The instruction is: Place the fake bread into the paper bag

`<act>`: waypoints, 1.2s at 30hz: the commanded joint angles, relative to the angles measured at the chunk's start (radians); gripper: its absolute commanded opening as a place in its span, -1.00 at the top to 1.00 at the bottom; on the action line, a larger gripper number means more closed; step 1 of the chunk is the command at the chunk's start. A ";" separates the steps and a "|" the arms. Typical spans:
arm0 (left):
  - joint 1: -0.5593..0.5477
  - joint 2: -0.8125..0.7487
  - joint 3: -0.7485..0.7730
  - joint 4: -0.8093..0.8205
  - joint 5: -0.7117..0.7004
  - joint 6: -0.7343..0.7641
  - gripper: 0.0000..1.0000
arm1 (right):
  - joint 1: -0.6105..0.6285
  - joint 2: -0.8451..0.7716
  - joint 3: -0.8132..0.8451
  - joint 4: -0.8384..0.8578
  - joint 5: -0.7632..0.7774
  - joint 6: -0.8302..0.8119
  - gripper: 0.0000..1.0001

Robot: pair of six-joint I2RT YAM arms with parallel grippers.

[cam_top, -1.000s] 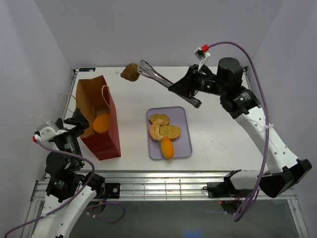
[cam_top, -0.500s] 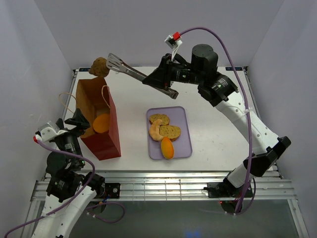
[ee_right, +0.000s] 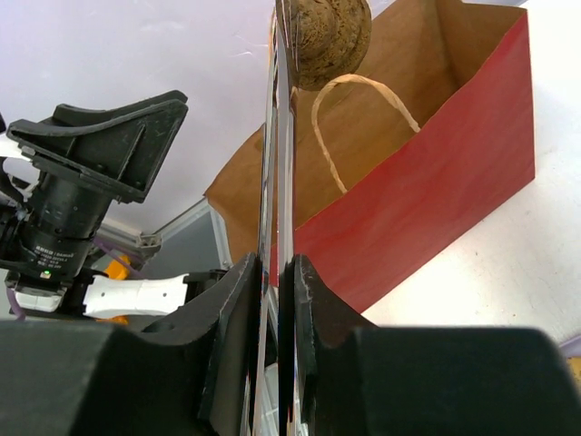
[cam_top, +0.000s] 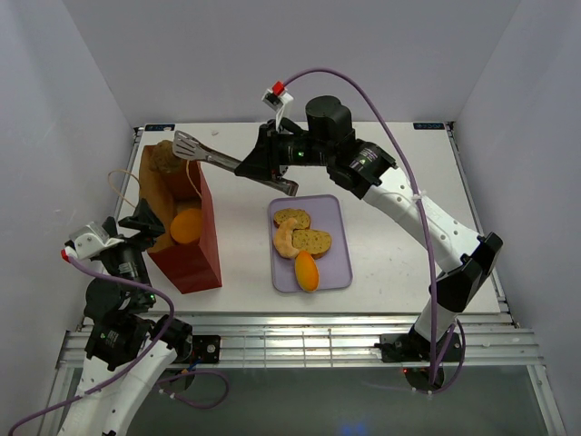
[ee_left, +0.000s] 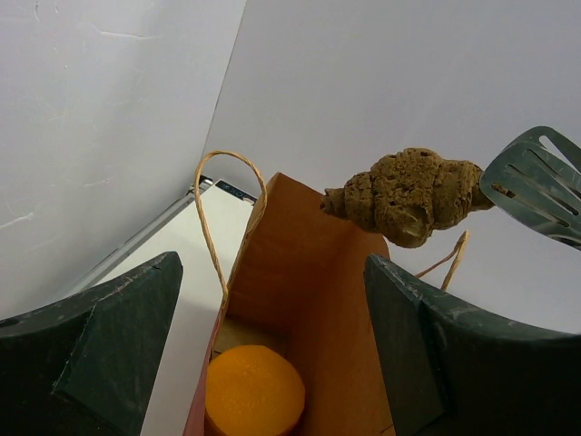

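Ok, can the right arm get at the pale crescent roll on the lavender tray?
Probably not yet: the roll lies bare, but the arm's metal tongs hold brown bread over the paper bag.

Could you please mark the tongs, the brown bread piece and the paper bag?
tongs (cam_top: 192, 145), top view, slotted head.
brown bread piece (ee_left: 413, 193), left wrist view, its middle.
paper bag (cam_top: 204, 243), top view, red side.

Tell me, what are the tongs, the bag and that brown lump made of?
The tongs look like shiny metal: silvery, with bright glints. The bag looks like stiff paper, dull red-brown outside, tan inside, with sharp folds. The brown lump looks rough and pitted, maybe foam or soft plastic; it is hard to say.
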 commanded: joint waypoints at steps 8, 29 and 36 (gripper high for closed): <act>-0.007 0.000 -0.004 0.005 0.011 0.008 -0.84 | 0.000 -0.020 0.009 0.042 0.032 -0.017 0.29; -0.013 -0.006 -0.006 0.007 0.008 0.016 -0.84 | 0.002 -0.058 0.001 0.065 0.049 0.008 0.10; -0.013 -0.008 -0.006 0.008 0.009 0.016 -0.83 | -0.001 -0.156 -0.076 0.071 0.104 -0.009 0.08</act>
